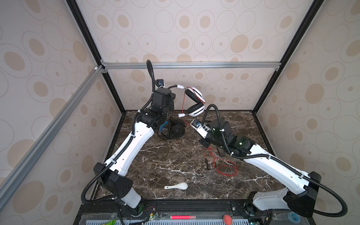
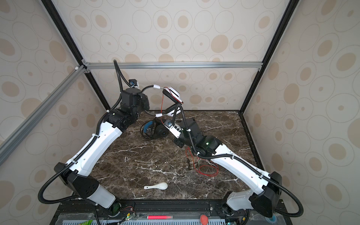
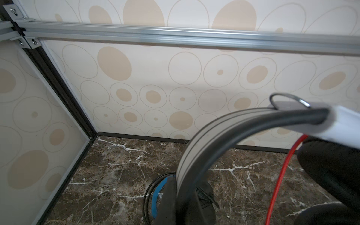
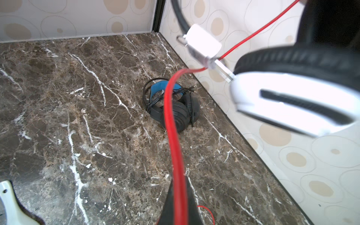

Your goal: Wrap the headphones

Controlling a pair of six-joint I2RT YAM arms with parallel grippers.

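The white headphones (image 1: 195,112) hang in the air near the back wall, black earpads turned inward. My left gripper (image 1: 172,100) is shut on their grey and black headband (image 3: 204,136), which runs up out of the gripper (image 3: 180,194) in the left wrist view. Their red cord (image 1: 226,169) drops to a loose tangle on the marble top. My right gripper (image 1: 203,143) is shut on this red cord (image 4: 171,116), well above the table. The black headphones (image 1: 176,131), with a blue inner band and a thin black cord, lie on the table under the left wrist.
A small white ceramic spoon (image 1: 177,186) lies near the front edge of the marble table (image 1: 155,159). Patterned walls and black frame posts close in the back and both sides. An aluminium rail (image 1: 191,65) crosses the back wall above the held headset.
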